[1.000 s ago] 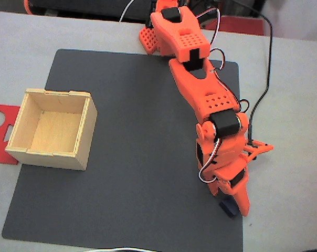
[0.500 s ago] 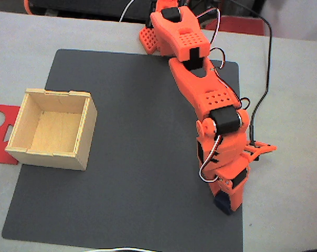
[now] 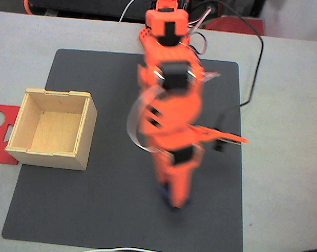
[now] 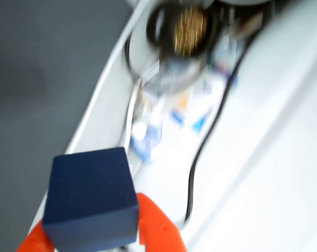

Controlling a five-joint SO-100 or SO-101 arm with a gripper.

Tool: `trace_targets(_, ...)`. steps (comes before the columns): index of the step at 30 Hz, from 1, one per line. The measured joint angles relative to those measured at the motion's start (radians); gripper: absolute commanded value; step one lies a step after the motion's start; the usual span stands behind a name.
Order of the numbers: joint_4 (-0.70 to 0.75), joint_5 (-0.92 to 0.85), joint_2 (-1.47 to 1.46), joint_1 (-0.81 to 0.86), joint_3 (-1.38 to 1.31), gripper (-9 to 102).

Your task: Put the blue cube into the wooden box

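Blue cube point(image 4: 90, 202): dark navy, matte, sharp-edged, clamped between orange fingers point(image 4: 158, 226) of hand point(image 4: 95, 239).

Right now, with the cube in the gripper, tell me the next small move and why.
Probably swing the arm further left in the fixed view, toward the wooden box. The wrist view shows the blue cube clamped between the orange fingers, and the gripper hangs over the dark mat, well right of the box, which stands open.
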Motion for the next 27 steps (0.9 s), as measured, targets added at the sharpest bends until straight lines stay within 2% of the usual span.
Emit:
trace_targets(13,0.233,0.037,0.259,0.422,-0.002,0)
trace_targets(21,0.253,0.057,0.288,0.687,-0.002,0)
trace_targets(27,0.253,0.092,0.198,0.747,-0.002,0)
